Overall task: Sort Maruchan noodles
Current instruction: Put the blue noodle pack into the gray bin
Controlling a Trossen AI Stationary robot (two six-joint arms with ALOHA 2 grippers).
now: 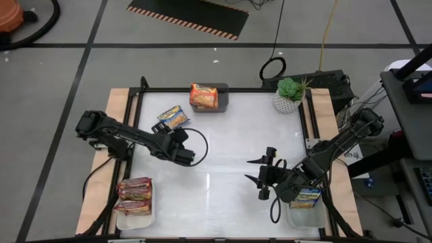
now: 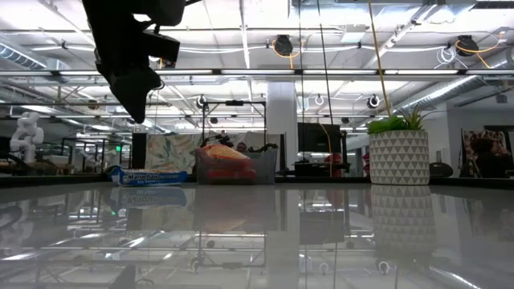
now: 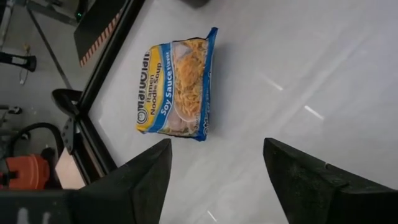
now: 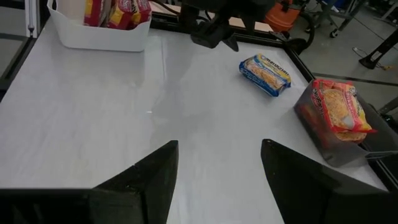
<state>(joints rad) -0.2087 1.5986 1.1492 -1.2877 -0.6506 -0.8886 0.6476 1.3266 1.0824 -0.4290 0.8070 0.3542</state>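
Observation:
A blue-and-yellow Maruchan noodle packet (image 1: 173, 117) (image 3: 177, 87) lies flat on the white table, toward the far left. My left gripper (image 1: 171, 132) (image 3: 216, 146) hangs open just on the near side of it, tilted down toward it, with nothing between its fingers. My right gripper (image 1: 251, 170) (image 4: 219, 146) stands open above the table's middle right and holds nothing. An orange packet (image 1: 202, 96) sits in the grey bin (image 1: 223, 101). Red packets (image 1: 135, 196) fill the white tray at the near left, and a blue-and-yellow packet (image 1: 305, 197) lies in the near right tray.
The near left tray (image 1: 150, 217) and the near right tray (image 1: 294, 217) stand at the front corners. A potted plant (image 1: 289, 94) stands at the far right corner. A black frame (image 1: 256, 90) runs round the table. Bare tabletop (image 1: 223, 142) lies between the arms.

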